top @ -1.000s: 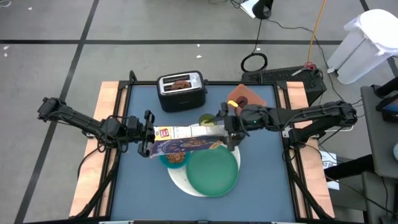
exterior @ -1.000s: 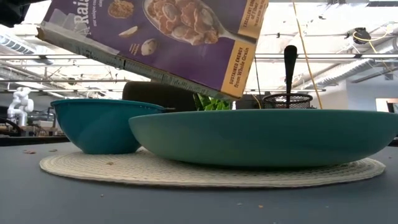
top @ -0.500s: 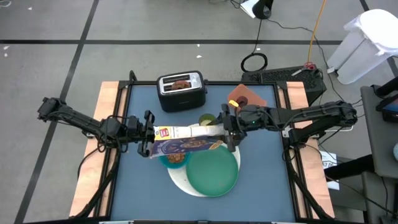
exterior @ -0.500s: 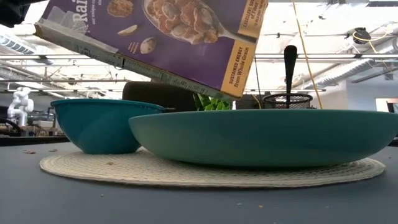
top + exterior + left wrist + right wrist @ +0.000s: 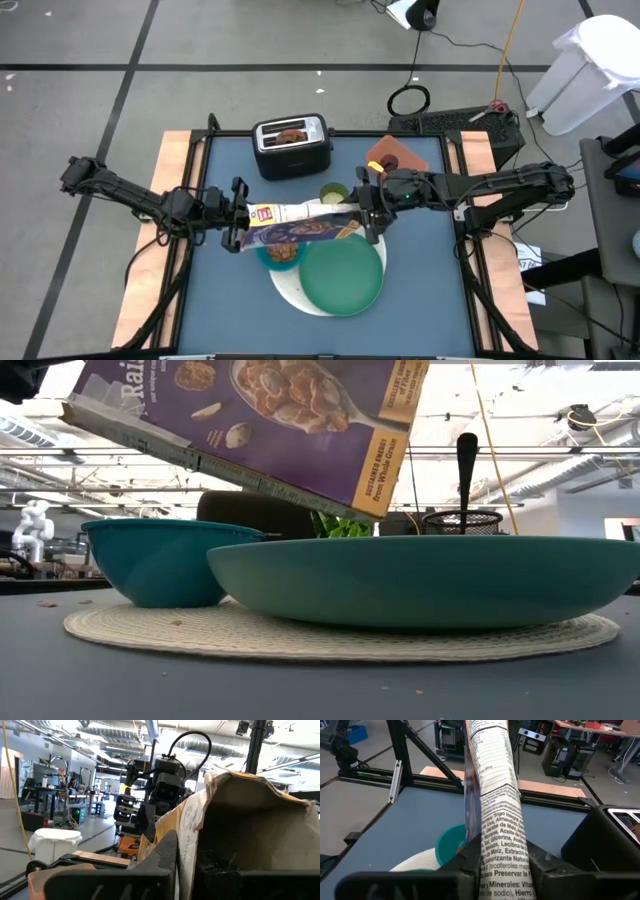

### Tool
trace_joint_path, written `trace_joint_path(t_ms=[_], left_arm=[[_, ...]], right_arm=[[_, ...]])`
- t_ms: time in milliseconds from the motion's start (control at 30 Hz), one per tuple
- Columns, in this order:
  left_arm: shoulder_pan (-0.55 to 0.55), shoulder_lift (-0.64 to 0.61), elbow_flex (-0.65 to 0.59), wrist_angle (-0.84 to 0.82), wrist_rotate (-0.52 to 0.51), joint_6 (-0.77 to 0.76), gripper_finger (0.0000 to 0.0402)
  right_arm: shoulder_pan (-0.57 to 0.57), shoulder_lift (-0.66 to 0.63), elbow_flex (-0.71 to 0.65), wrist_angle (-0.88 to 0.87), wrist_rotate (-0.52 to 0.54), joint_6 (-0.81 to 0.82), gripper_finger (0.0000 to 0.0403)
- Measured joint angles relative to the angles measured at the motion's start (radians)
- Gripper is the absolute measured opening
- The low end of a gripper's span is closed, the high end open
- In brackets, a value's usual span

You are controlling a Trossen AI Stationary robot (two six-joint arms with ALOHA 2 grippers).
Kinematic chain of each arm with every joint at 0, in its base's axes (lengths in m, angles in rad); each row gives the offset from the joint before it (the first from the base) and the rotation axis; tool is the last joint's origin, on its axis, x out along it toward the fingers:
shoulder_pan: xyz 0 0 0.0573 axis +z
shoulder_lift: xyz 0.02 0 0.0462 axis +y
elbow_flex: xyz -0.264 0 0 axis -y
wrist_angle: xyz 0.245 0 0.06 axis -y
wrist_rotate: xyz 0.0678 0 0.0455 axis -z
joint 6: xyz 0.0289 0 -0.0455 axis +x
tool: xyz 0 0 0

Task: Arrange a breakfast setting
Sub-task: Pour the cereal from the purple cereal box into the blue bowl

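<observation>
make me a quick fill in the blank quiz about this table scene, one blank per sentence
1. Both grippers hold a purple ____ box above the table.
2. The box hangs over the blue ____.
3. The bowl and the large green plate both rest on a round white ____.
4. At the table's far edge stands a black ____ with something brown in its slot.

Missing words: cereal; bowl; mat; toaster

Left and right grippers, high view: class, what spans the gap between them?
A purple cereal box, gripped at opposite ends by left gripper and right gripper, above the blue bowl.
</observation>
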Motion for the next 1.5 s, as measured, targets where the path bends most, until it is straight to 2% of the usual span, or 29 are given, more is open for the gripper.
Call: trace_joint_path(t_ms=[267,500,633,933,1400,1500], left_arm=[[0.0,-0.002,0.002,0.017,0.0,0.034,0.0029],[0.0,-0.002,0.002,0.026,-0.005,0.026,0.0101],[0.0,-0.006,0.002,0.049,-0.007,0.091,0.0128],[0.001,-0.038,0.002,0.236,-0.014,0.233,0.0132],[0.001,-0.178,0.002,0.242,-0.014,0.387,0.0132],[0.001,-0.199,0.002,0.231,-0.014,0.393,0.0132]], right_arm=[[0.0,-0.006,-0.001,0.0,0.0,-0.001,0.0055],[0.0,-0.027,-0.002,-0.002,0.0,0.001,0.0054],[0.0,-0.038,-0.002,-0.005,0.0,0.002,0.0053],[-0.001,-0.085,-0.002,-0.013,0.001,0.003,0.0029],[0.0,-0.231,-0.002,-0.018,0.001,0.025,0.0002],[0.0,-0.28,-0.035,0.031,0.001,0.025,0.0001]])
